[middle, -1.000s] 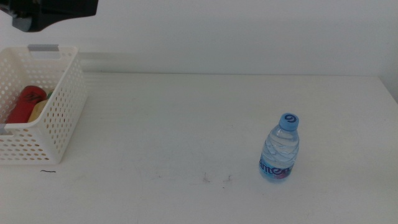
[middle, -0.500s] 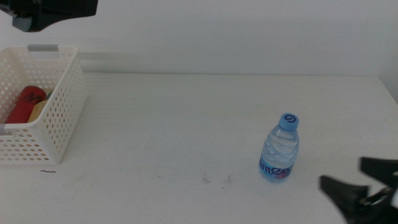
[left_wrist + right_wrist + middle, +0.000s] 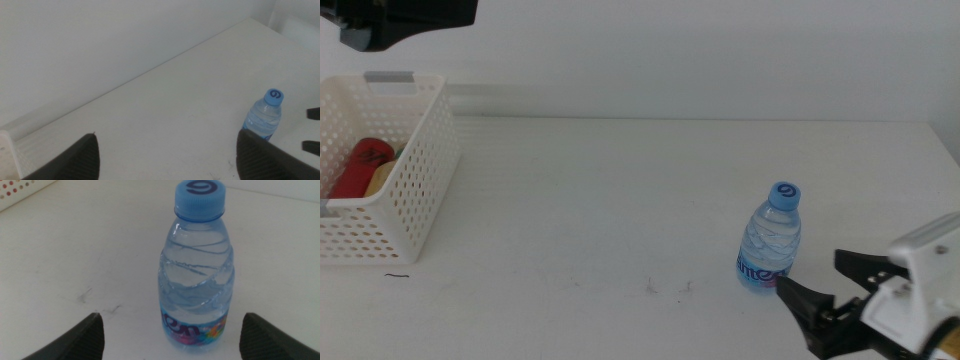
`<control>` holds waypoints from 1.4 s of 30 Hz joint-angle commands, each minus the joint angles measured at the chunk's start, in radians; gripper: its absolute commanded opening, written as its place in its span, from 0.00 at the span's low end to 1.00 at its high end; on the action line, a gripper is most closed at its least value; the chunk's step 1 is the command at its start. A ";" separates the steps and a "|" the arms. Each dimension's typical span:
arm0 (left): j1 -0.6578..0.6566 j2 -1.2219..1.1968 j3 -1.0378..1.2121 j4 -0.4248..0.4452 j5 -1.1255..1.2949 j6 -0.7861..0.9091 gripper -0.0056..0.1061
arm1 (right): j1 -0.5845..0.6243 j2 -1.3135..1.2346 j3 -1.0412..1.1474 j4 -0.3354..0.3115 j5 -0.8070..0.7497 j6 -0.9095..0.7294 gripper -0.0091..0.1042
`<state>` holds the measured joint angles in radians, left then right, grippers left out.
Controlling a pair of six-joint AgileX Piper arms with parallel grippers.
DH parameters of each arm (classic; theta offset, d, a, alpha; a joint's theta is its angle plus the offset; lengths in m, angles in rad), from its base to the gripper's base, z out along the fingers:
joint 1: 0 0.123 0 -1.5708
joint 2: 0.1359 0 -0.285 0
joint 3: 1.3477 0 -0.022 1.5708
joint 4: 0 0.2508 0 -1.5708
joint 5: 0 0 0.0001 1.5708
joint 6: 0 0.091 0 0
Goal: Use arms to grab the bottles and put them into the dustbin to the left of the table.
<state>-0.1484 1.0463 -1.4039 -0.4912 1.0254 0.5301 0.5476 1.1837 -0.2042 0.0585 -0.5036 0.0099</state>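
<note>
One water bottle upright beside open right claw; one basket.

A plain white wall rises behind the table, meeting its far edge along a straight line. The table's white top carries a few small dark scuff marks near the front. Light is soft and even, with faint shadows
</note>
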 commanded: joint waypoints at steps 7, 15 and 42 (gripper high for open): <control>-0.002 -0.005 -0.005 -0.004 -0.013 -0.007 0.89 | 0.002 0.365 0.000 -0.004 -0.420 -0.082 0.80; -0.002 -0.005 -0.005 -0.004 -0.013 -0.007 0.89 | 0.002 0.643 -0.093 0.049 -0.599 -0.096 0.80; -0.002 -0.005 -0.005 -0.004 -0.013 -0.007 0.89 | 0.001 0.849 -0.980 -0.107 -0.021 -0.097 0.07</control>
<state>-0.1484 1.0463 -1.4039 -0.4912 1.0254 0.5281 0.5476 1.9948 -1.1013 -0.0260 -0.5092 -0.0936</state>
